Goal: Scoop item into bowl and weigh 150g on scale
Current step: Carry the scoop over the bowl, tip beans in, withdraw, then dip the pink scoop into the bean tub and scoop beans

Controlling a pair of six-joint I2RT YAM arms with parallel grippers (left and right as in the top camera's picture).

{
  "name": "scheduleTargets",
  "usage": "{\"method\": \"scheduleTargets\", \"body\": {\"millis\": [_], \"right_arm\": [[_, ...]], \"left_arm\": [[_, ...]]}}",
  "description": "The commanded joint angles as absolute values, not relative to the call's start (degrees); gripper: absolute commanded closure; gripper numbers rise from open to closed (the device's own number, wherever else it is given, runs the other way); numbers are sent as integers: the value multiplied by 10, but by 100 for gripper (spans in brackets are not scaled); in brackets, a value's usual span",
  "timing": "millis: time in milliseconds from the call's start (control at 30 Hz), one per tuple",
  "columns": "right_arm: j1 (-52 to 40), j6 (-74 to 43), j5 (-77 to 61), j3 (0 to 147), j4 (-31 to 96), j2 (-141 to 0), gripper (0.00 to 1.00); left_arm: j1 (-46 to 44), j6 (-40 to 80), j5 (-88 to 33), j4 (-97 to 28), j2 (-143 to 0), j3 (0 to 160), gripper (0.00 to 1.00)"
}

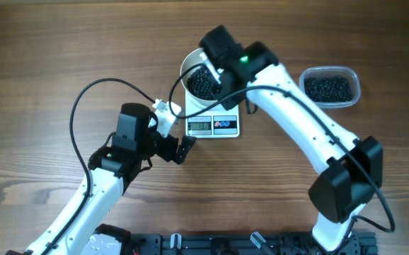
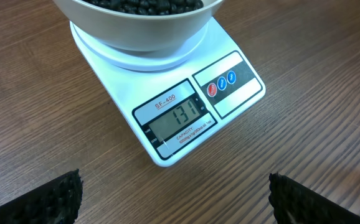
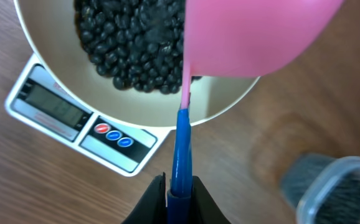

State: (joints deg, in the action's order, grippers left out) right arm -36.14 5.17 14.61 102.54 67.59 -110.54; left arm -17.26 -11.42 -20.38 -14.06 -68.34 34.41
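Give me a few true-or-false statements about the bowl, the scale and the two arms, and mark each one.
1. The white bowl stands on the scale. True.
2. The scale reads 150. False: the left wrist view shows 131.
3. The right gripper is shut on the blue handle of a pink scoop above the bowl. True.
4. The left gripper holds the bowl. False: it is open and empty, in front of the scale.
5. The clear tub is empty. False: it holds black beans, as the bowl does.
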Motion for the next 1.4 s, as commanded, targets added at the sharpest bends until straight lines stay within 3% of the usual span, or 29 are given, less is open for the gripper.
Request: {"method": "scheduleTargets", "body": {"millis": [0, 167, 267, 467, 700, 967, 1200, 1367], "right_arm": [[-382, 50, 246, 1039, 673, -1088, 96], [-381, 50, 238, 1039, 668, -1088, 96], [-344, 93, 142, 1039, 637, -1082, 96], [-172, 135, -31, 1039, 591, -1014, 96], [-20, 71, -46, 1039, 598, -987, 96], [-6, -78, -93, 1060, 695, -983, 96], [-7, -84, -77, 1061, 794, -984, 96], [-6, -59, 18, 1061, 863, -1000, 96]], "left_arm": [[-175, -111, -201, -140, -683, 343, 0], [-175, -111, -201, -140, -683, 343, 0], [-175, -111, -201, -140, -683, 343, 0], [-175, -111, -201, -140, -683, 343, 0], [-175, -111, -201, -140, -683, 343, 0], [-175, -111, -201, -140, -683, 343, 0], [-175, -111, -201, -140, -683, 343, 0], [-175, -111, -201, -140, -683, 343, 0]]}}
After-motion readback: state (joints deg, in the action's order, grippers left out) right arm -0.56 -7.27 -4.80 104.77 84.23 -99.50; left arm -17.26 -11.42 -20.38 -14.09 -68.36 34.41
